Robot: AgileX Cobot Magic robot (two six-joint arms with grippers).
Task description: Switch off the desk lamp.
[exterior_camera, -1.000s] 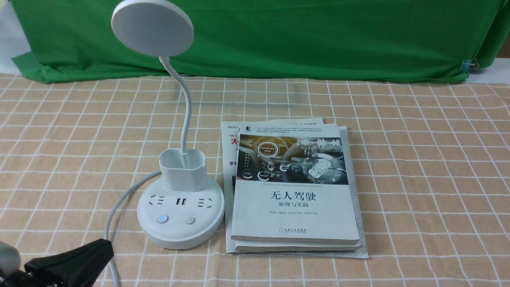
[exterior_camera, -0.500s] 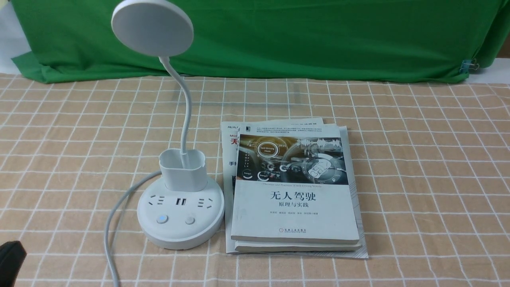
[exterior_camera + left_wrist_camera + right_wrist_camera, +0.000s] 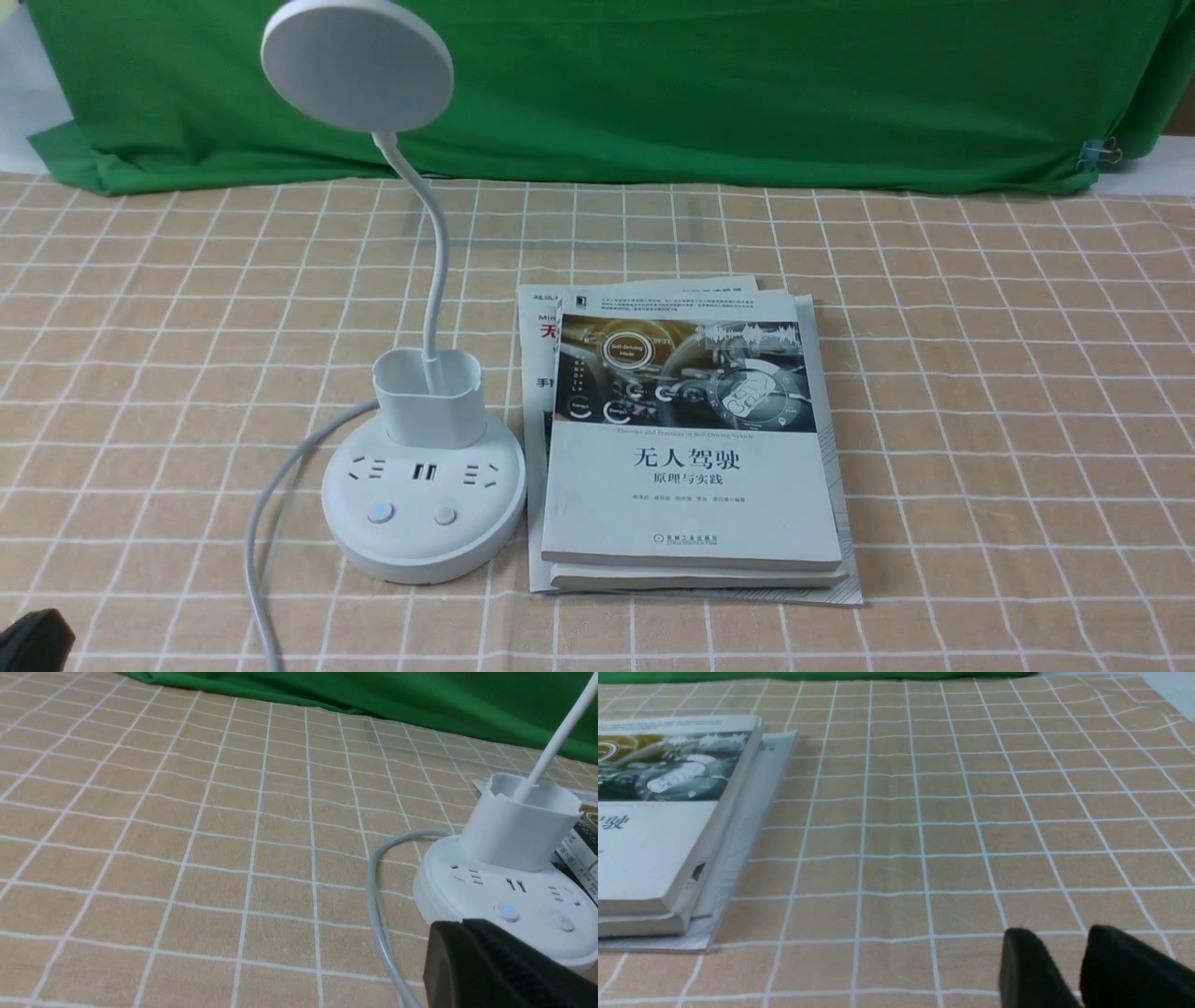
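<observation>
1. While the desk lamp (image 3: pixel 425 504) stands left of centre beside the books (image 3: pixel 691 448), its buttons face near.
2. Left gripper (image 3: pixel 33 639) sits near-left of it, closer; jaws shut.
3. Right gripper (image 3: pixel 1069 970), slightly parted, holds nothing.

The right gripper (image 3: pixel 1057 970) shows as two black fingertips (image 3: pixel 1024 966) with a narrow gap between them, hanging over a tan tablecloth (image 3: pixel 952 826) checked with thin white lines. Well to the left lies a stack of books (image 3: pixel 668 858): the top one has a white cover with a picture of dials, sitting on a second book and a thin booklet beneath. A strip of green cloth (image 3: pixel 808 675) runs along the far edge
</observation>
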